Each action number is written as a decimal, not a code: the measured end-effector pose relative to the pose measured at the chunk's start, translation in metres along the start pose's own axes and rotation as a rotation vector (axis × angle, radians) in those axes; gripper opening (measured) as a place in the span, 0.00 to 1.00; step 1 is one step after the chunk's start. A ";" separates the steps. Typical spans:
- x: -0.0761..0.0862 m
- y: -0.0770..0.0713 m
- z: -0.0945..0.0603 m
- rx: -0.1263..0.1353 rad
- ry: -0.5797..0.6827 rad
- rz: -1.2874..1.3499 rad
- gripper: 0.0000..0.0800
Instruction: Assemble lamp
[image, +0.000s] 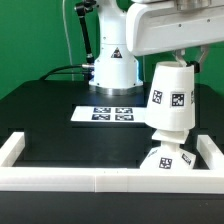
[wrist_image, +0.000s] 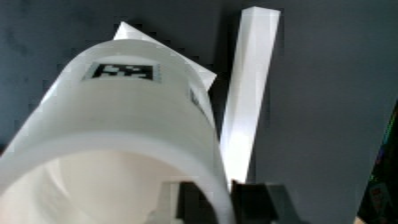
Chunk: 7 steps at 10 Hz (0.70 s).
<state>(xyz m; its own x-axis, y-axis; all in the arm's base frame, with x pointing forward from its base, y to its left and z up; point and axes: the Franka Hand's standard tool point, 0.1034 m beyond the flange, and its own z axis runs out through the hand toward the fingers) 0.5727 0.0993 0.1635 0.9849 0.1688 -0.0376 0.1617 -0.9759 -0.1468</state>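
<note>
Hanging upright from the claw (image: 178, 62), which pinches its rim, the shade (image: 170, 98) sits straight above the bulb (image: 167, 155) and base by the worktop's (image: 60, 120) front-right wall. Its axis runs vertical, so lowering looks next.

The arm reaches down from above on the exterior view's right, its white wrist housing tilted slightly and the gripper (image: 172, 64) pointing not quite straight down. The fingers (wrist_image: 199, 203) are closed on the rim of the shade (image: 170, 98), which hangs directly below the hand (one finger sits inside the rim, the other outside, in the wrist view).
</note>
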 end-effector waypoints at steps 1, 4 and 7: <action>-0.002 0.001 0.002 -0.001 -0.003 0.000 0.06; -0.008 0.008 0.007 -0.003 -0.005 -0.007 0.28; -0.019 0.018 0.005 -0.002 -0.009 -0.024 0.72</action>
<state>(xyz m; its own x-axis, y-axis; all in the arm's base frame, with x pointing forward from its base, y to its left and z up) 0.5568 0.0796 0.1566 0.9801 0.1935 -0.0435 0.1854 -0.9718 -0.1459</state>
